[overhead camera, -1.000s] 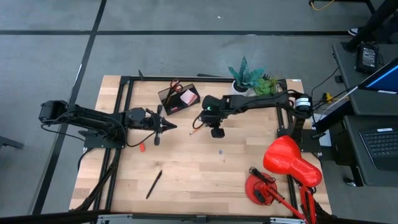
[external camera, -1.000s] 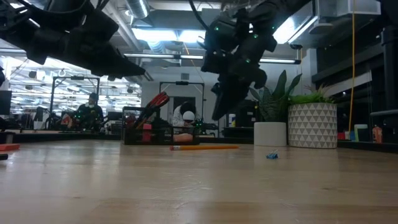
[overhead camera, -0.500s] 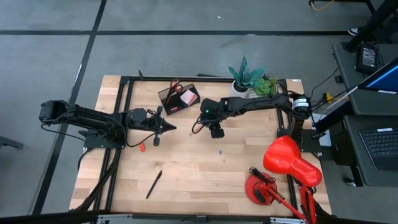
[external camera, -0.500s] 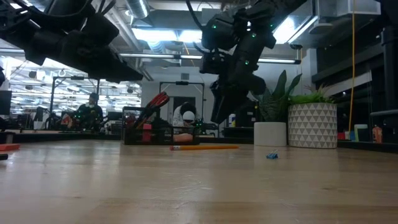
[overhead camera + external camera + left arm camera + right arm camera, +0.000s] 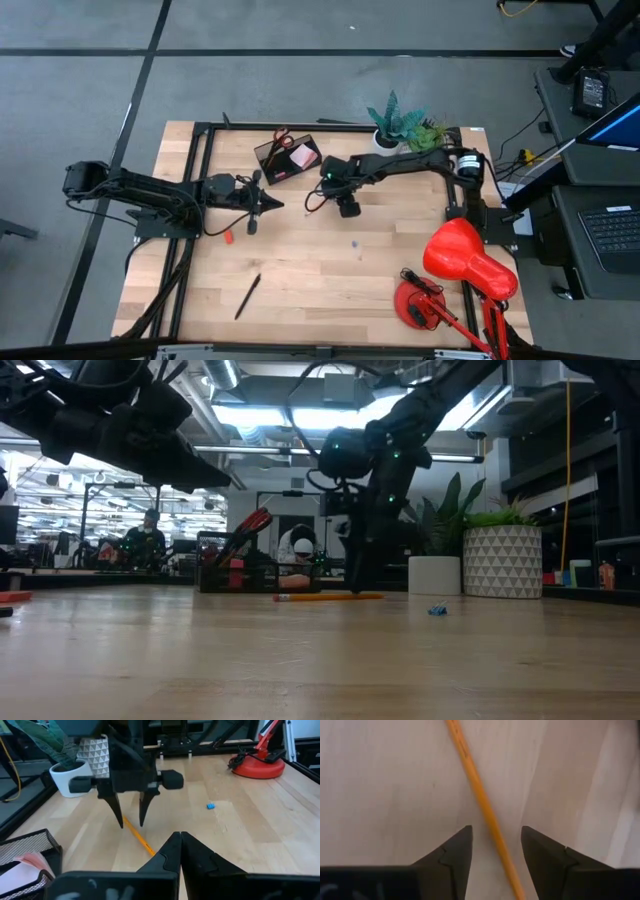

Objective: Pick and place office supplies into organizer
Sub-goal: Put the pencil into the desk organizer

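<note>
An orange pencil (image 5: pixel 485 810) lies flat on the wooden table, also seen as the pencil (image 5: pixel 317 208) in the high view, in front of the organizer. My right gripper (image 5: pixel 496 845) stands open over it, pointing down, one finger on either side and neither touching it; the left wrist view shows the same right gripper (image 5: pixel 131 824). The dark organizer (image 5: pixel 287 158) holds red-handled scissors (image 5: pixel 281 137) and a pink sticky-note pad (image 5: pixel 303 157). My left gripper (image 5: pixel 272 204) hovers shut, left of the pencil. A black pen (image 5: pixel 247 296) and a red eraser (image 5: pixel 228 237) lie on the table.
Two potted plants (image 5: pixel 405 128) stand at the far edge behind my right arm. A red desk lamp (image 5: pixel 455 270) fills the near right corner. A small blue bit (image 5: pixel 352 243) lies near the table's middle. A black frame (image 5: pixel 200 160) runs along the table's left side.
My right gripper has come down from above the table until its fingertips stand at the pencil's level, and has tipped from a slant to pointing straight down. The pencil has stayed where it was.
</note>
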### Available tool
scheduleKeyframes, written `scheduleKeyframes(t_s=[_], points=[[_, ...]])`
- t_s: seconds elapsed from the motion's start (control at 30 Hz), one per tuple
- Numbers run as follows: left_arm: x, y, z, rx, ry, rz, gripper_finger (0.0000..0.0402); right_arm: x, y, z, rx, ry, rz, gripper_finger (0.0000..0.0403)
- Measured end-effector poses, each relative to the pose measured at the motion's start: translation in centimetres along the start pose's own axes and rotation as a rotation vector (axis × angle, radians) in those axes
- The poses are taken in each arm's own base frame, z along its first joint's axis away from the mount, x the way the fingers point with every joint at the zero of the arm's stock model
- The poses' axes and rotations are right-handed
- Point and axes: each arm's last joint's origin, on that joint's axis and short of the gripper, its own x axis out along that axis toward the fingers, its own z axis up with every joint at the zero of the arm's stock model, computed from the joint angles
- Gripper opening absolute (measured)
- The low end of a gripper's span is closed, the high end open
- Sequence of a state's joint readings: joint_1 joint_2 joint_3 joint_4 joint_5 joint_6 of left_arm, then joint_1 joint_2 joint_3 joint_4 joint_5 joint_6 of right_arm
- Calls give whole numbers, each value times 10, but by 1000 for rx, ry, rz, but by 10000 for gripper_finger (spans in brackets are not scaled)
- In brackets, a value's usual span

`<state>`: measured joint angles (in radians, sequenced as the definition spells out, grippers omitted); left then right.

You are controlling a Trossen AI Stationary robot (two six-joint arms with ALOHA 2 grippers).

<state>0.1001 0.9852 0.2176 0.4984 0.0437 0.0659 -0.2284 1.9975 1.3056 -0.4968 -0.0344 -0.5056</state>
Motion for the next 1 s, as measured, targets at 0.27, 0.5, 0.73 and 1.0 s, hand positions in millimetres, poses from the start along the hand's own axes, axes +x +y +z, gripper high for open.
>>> scheduleKeyframes(t_s=[0.27, 0.5, 0.73, 1.0], points=[[0, 0, 0, -16, 0, 4, 3, 12, -4, -5, 19, -1, 45, 155], [0, 1, 0, -19, 1, 26, 2, 12, -3, -6, 20, 2, 73, 153], [0, 1, 0, -19, 2, 30, 1, 12, -2, -7, 19, 16, 85, 112], [0, 1, 0, -19, 1, 30, 1, 12, -2, -8, 19, 20, 87, 60]])
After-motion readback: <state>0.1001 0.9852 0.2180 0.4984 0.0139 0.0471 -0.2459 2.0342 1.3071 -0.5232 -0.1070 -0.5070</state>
